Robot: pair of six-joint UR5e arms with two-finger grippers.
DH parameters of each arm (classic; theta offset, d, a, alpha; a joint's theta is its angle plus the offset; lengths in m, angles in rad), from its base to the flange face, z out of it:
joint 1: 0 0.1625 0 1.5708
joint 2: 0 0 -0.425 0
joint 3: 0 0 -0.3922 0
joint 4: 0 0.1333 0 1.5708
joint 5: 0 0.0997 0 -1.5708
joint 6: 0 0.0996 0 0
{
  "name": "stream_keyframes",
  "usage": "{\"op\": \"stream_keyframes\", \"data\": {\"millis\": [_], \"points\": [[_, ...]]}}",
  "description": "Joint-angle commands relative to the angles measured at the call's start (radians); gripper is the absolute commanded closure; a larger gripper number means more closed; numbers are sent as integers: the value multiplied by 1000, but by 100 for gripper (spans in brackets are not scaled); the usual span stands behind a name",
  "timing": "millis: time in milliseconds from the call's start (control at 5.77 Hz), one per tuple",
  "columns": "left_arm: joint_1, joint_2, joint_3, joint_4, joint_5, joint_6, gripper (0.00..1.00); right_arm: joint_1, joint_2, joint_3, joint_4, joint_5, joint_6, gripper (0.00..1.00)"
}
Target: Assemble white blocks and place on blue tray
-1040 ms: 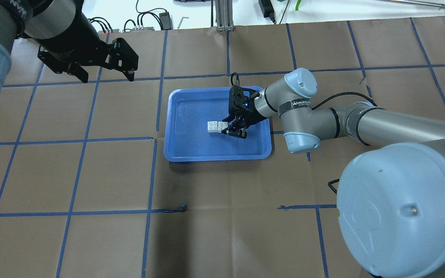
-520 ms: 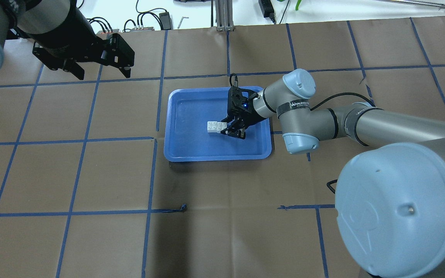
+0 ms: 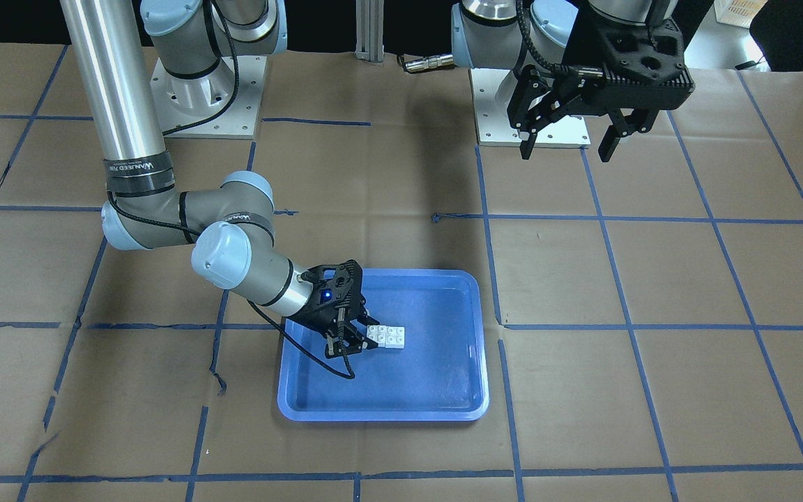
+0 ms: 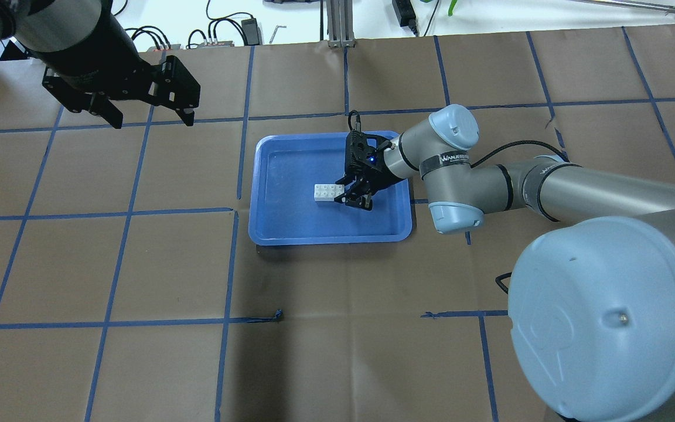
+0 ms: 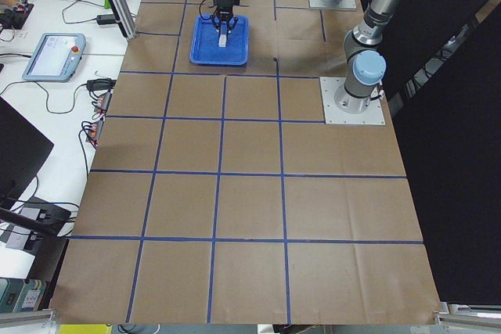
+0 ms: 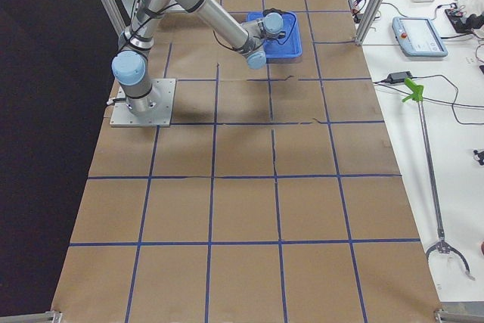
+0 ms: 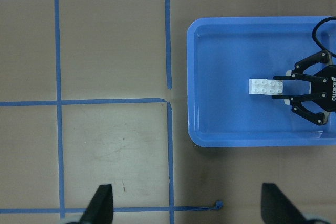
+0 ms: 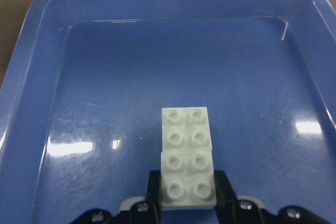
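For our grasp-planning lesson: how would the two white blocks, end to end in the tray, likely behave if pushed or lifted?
The white blocks look like rigid moulded plastic, so probably stiff and light. The seam between them might part if lifted by one end. Low and flat on the glossy blue tray, they would likely slide, not tip.

The white blocks and blue tray were plain. Brown table paper carried a blue tape grid. Both left gripper and right gripper were black.
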Motion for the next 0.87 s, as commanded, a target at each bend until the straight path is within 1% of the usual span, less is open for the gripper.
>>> {"op": "stream_keyframes", "data": {"millis": [0, 173, 347, 520, 693], "points": [[6, 0, 1, -1, -9, 7, 1, 0, 2, 0, 0, 0, 6, 53], [6, 2, 1, -1, -18, 7, 1, 0, 2, 0, 0, 0, 7, 49], [6, 5, 0, -1, -15, 7, 1, 0, 2, -2, 0, 2, 8, 49], [6, 5, 0, -3, -14, 7, 1, 0, 2, -5, 0, 2, 8, 45], [6, 5, 0, -2, -14, 7, 1, 0, 2, -8, 0, 6, 29, 7]]}}
